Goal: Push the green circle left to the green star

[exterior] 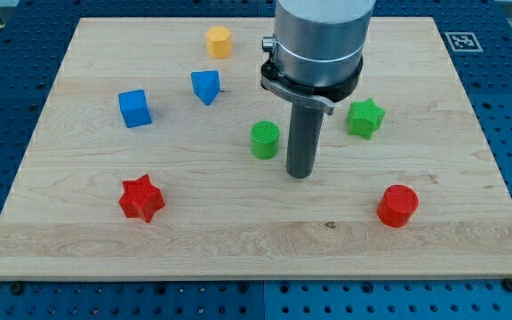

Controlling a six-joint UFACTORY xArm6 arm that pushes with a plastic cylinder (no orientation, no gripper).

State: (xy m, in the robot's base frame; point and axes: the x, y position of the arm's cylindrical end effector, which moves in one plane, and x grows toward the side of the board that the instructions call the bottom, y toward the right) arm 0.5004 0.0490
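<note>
While the rod hangs down from the grey cylinder at the view's top, its tip (300, 175) rests on the wooden worktop (238, 240) just to the view's right of the green circle (265, 140), a narrow gap of bare wood showing between the two. The rod is the right gripper, and it holds nothing; the rod simply ends in a blunt dark end. Further to the view's right, beyond the rod, the green star (364, 118) sits slightly higher in the view than the circle, so the rod stands between the two green pieces. Toward the view's top left lie the yellow block (219, 41), which looks many-sided, the blue wedge-like block (205, 86) and the blue cube (134, 108), each apart from the others. Near the view's bottom left lies the red star (140, 197), and near the bottom right stands the red cylinder (397, 205), well apart from the green pieces.
</note>
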